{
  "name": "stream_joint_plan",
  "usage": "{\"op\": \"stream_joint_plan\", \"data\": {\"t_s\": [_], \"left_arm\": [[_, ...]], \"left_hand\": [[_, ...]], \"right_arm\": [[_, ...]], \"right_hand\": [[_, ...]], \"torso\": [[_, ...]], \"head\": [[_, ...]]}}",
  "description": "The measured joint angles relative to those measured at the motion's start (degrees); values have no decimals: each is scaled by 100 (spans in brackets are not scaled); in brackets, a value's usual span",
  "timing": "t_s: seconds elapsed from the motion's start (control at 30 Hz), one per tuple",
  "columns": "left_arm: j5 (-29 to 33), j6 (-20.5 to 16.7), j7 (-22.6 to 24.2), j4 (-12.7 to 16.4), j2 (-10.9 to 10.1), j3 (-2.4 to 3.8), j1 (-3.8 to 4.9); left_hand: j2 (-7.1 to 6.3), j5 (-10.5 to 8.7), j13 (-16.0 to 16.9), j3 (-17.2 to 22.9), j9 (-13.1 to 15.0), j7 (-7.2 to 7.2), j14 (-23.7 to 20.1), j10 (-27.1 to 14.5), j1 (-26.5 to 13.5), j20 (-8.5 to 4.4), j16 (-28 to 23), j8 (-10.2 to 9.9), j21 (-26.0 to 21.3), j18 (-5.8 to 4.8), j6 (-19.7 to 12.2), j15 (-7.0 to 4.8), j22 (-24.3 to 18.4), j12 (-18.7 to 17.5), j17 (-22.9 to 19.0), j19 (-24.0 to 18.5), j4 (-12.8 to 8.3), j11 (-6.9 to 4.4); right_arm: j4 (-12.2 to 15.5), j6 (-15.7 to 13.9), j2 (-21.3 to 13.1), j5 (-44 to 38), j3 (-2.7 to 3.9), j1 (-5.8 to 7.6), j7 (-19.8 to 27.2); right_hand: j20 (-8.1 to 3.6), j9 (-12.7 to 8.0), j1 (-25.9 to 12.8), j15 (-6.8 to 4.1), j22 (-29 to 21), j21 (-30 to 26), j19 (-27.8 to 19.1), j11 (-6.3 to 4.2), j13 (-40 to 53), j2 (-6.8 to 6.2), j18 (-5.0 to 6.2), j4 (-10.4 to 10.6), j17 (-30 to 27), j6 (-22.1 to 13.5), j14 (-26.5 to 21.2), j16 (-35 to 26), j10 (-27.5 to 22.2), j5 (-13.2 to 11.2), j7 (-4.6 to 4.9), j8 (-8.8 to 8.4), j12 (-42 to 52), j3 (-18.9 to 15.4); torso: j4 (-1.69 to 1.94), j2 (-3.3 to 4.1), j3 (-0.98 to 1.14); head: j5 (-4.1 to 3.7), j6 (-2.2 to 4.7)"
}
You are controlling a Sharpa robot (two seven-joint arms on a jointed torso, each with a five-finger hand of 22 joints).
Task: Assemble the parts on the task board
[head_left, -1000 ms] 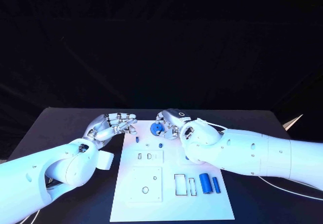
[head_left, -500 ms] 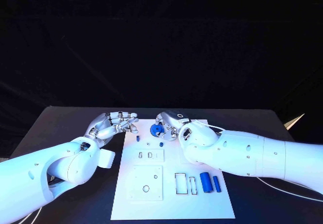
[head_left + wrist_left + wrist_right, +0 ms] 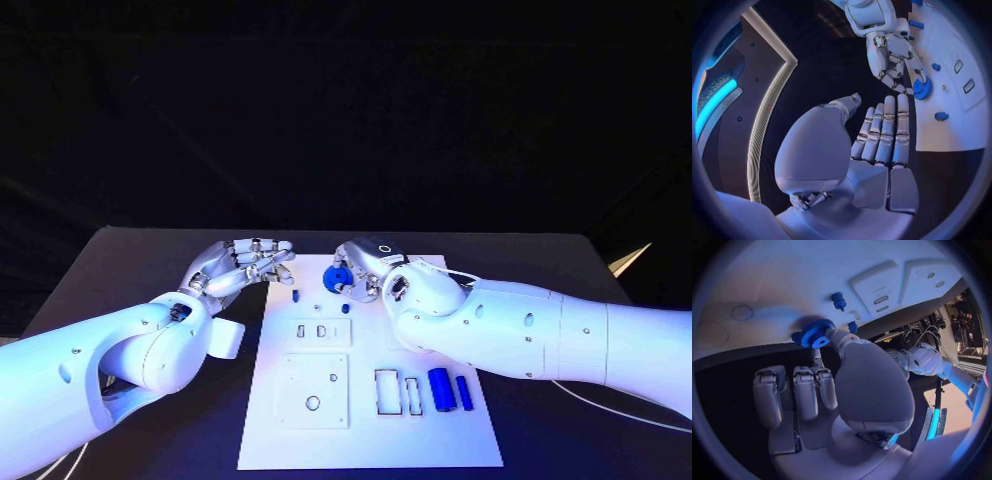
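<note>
The right hand [image 3: 378,268] pinches a blue gear [image 3: 336,278] between thumb and a fingertip, holding it low over the far end of the task board [image 3: 368,440]; from the right wrist view the gear [image 3: 814,333] looks close to the board's surface, though whether it touches or sits on a post I cannot tell. The left hand [image 3: 238,266] hovers just off the board's edge, across from the right hand, its fingers side by side and gently curled with nothing in them.

Judged from how things lie, the task is at an early stage. A small blue peg [image 3: 296,296] stands in the board just beside the gear, on the left hand's side. Nearer the robot than the right hand, two blue cylinders [image 3: 440,390] lie loose on the board beside open rectangular slots [image 3: 385,393], and a round hole [image 3: 313,405] is unfilled too. So the gear is not yet seated and those pieces are left.

The board rests on a black table [image 3: 159,260], with dark drapery behind it
</note>
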Motion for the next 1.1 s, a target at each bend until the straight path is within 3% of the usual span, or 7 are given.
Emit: {"op": "stream_joint_plan", "data": {"t_s": [0.27,0.47,0.6,0.77,1.1], "left_arm": [[0,-1,-4,-9,-18,0,0],[0,0,-8,-10,-9,-3,1],[0,2,-14,-15,-3,-2,1],[0,5,-21,-20,2,-1,1],[0,8,-33,-24,3,-1,1]], "left_hand": [[0,0,0,0,-1,-7,-9,0,0,0,0,0,0,0,-8,-9,0,0,0,0,0,0],[0,0,-1,0,-1,-7,-29,-20,0,0,0,0,27,0,-7,11,6,0,0,0,0,-21],[0,0,-1,0,-1,-7,-29,-20,0,0,0,0,27,0,-7,11,6,0,0,0,0,-21],[0,0,-1,0,-2,-7,-29,-20,0,0,0,0,27,0,-7,11,6,0,1,0,0,-21],[0,0,-2,0,-2,-7,-29,-20,0,0,0,0,27,0,-7,11,6,0,1,0,0,-21]], "right_arm": [[-35,1,15,-102,-5,-12,-66],[-58,9,42,-141,-5,-12,-90],[-80,26,50,-140,-5,-12,-90],[-95,69,60,-105,-6,-12,-72],[-104,175,60,18,-8,-13,-29]], "right_hand": [[0,0,-3,0,0,0,0,0,0,-4,0,-41,0,2,0,0,0,-25,-1,-35,0,40],[0,4,-90,0,-1,0,0,0,0,-91,0,-78,0,78,0,0,0,-72,-39,-103,0,111],[26,-27,-305,74,-1,0,0,108,-1,-172,0,-65,-1,-119,2,0,7,-139,5,-329,-34,158],[105,-97,-441,114,-1,0,-1,154,-1,-270,0,-62,-1,-241,9,0,11,-357,72,-525,-72,13],[105,-93,-567,134,-2,0,-1,154,-1,-214,1,4,-1,-240,-11,0,11,-381,72,-570,-72,-86]], "torso": [[-7,-2,3],[-13,-2,3],[-10,-4,3],[-3,-5,3],[-7,-2,4]], "head": [[2,4],[2,25],[-2,33],[-3,34],[9,34]]}}
